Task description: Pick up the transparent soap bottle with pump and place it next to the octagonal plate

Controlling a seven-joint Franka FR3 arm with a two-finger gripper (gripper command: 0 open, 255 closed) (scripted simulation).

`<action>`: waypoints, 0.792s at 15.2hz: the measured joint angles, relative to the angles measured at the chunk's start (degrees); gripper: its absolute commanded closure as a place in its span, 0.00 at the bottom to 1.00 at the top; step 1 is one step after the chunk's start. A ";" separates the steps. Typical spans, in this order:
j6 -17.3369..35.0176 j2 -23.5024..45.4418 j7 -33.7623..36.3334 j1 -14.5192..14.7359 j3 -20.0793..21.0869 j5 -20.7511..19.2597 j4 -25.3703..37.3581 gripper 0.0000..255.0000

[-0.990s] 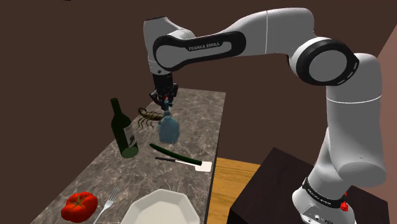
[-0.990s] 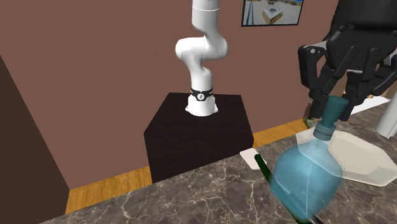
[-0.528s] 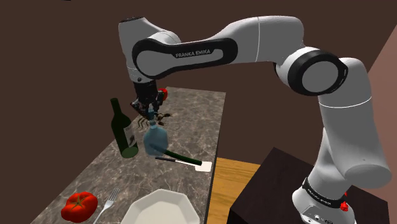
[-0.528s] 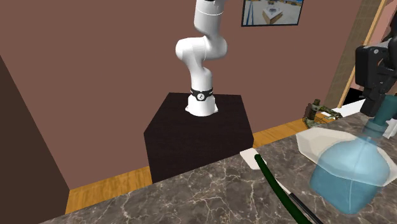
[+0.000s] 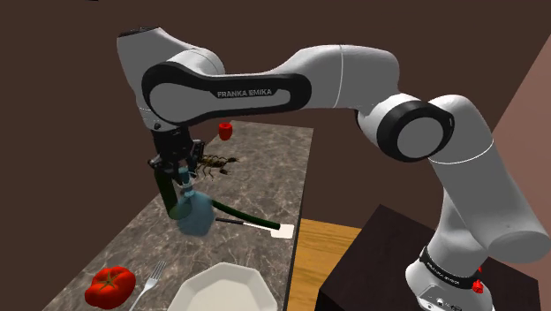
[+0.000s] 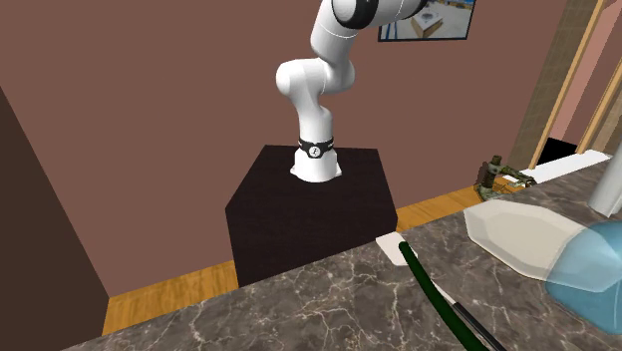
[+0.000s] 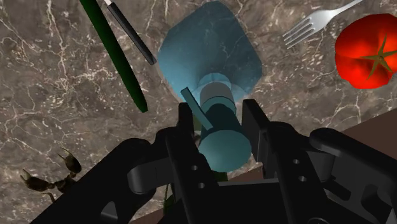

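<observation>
A translucent blue soap bottle (image 5: 194, 215) with a pump top hangs a little above the marble counter (image 5: 269, 168). My gripper (image 5: 183, 174) is shut on its pump neck from above. In the wrist view the two fingers (image 7: 187, 133) clasp the pump head (image 7: 219, 130), and the bottle's body (image 7: 213, 60) spreads out below it. The white octagonal plate (image 5: 225, 287) lies at the counter's near end, toward the shoulder view's bottom from the bottle. In the second exterior view the bottle (image 6: 596, 277) hangs at the right edge, just in front of the plate (image 6: 518, 234).
A dark green wine bottle (image 5: 162, 185) stands right behind the gripper. A long green stick (image 5: 247, 216) and a knife (image 5: 252, 224) lie beside the soap bottle. A tomato (image 5: 111, 284) and fork (image 5: 152, 278) lie left of the plate. A scorpion figure (image 5: 215, 163) sits farther back.
The arm has swung toward the shoulder view's left and nearer the plate, carrying the soap bottle with it. The grip has stayed shut.
</observation>
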 measured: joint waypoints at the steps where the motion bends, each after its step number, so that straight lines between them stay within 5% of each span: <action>1: 0.52 0.05 0.21 0.06 0.01 -0.03 -0.47 1.00; 12: 9.98 -1.49 1.67 -1.02 0.10 -0.10 -11.66 1.00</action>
